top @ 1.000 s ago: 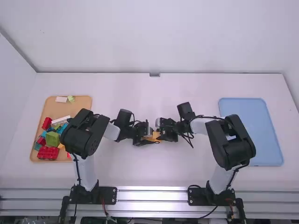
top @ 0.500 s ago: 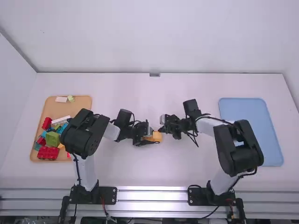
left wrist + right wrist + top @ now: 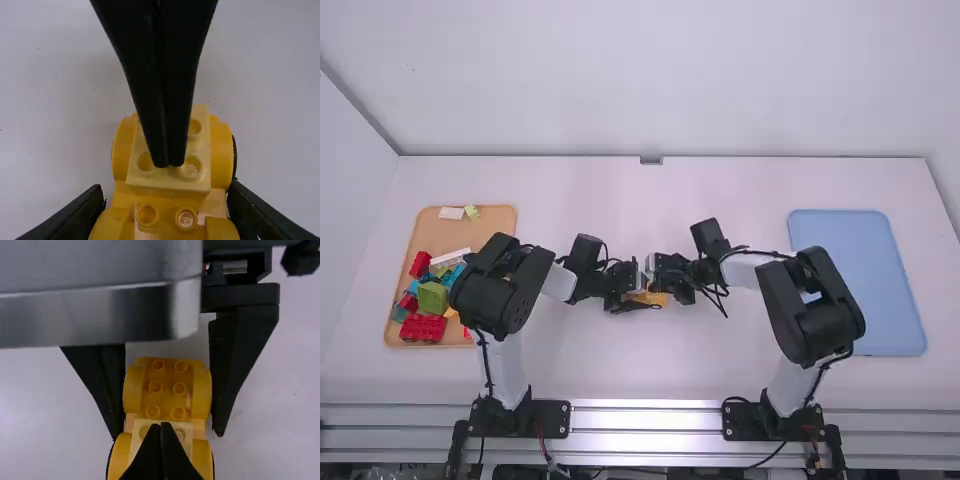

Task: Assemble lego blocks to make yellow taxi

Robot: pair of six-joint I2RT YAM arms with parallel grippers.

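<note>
Yellow studded plastic car base (image 3: 167,390) clamped by left fingers (image 3: 82,215), mid-way across table (image 3: 620,365); right fingers (image 3: 132,55) together at pale-yellow block (image 3: 143,175) on top. Probably light, rigid, slick; best gripped by sides.

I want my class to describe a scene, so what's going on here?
The robot is putting together a yellow lego build near the middle of the table. Its left gripper holds the build, while its right gripper, fingers shut together, is at the pale yellow block on top, perhaps pressing it down. More blocks lie on the orange tray.
</note>
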